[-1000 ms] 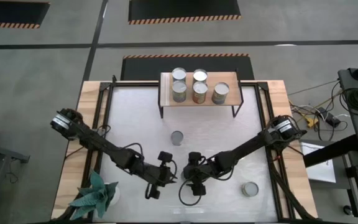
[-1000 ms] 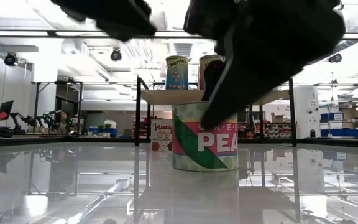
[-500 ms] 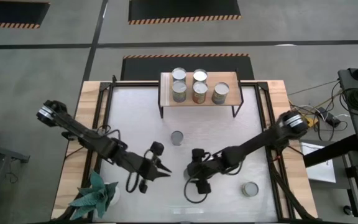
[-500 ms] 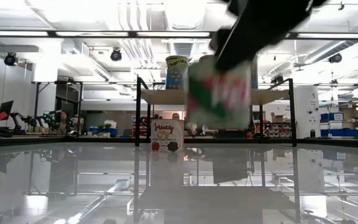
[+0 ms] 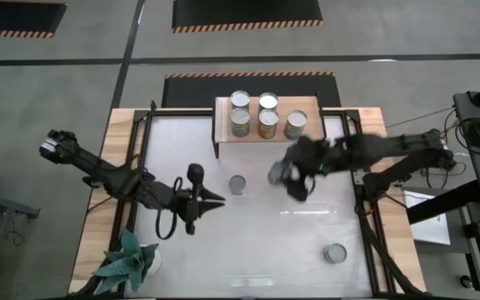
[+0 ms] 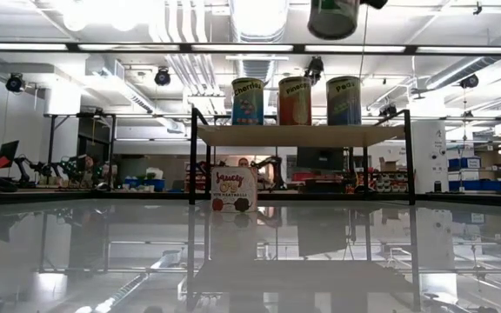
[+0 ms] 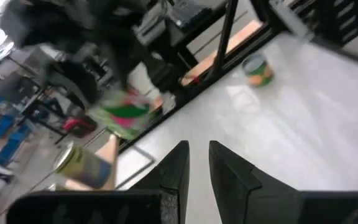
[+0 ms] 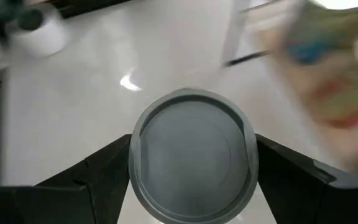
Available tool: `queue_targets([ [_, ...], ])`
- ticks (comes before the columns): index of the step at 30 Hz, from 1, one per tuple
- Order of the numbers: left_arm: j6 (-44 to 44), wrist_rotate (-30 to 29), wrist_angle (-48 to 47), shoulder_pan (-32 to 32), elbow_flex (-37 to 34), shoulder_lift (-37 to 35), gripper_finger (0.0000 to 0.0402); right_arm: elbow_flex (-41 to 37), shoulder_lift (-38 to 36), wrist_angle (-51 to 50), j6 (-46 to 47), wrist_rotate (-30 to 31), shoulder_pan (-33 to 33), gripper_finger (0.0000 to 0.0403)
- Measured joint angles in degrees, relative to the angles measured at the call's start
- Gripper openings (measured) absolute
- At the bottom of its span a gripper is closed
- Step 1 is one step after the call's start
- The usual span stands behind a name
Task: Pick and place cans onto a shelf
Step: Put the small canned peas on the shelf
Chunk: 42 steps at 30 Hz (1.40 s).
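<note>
Right wrist view: can (image 8: 193,155) gripped between right jaws; left jaws nearly closed, empty.

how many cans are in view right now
8. Five stand on the shelf. Two stand on the table. One is held in the right gripper.
</note>
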Motion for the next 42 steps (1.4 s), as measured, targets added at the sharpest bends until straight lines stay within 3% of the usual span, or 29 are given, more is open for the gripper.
queue_targets([
  [5,1.4,0.0,-2.3,3.8,-0.2,-1.1,0.0044,7.0,-1.6,-8.1,-2.8,6.8,-8.2,0.029],
  [12,0.9,0.1,-3.7,7.4,-2.3,-1.7,0.0044,11.2,-2.4,-8.9,-5.4,6.8,-23.7,0.0289],
  [19,0.6,0.1,-3.6,7.9,-4.3,-4.6,0.0044,9.1,-2.3,-9.5,-9.9,0.0,-41.9,0.0289],
  [24,-1.2,0.2,-3.6,7.9,-4.4,-6.0,0.0044,5.7,-2.3,-8.8,-12.3,-4.7,-51.0,0.0288],
  [30,-1.6,0.2,-3.7,7.9,-4.4,-6.1,0.0044,1.2,-3.5,-7.8,-13.3,-10.2,-54.1,0.0288],
  [42,-1.8,0.2,-4.2,7.9,-4.4,-5.9,0.0044,-10.0,-9.7,-6.5,-9.6,-10.6,-52.8,0.0288],
])
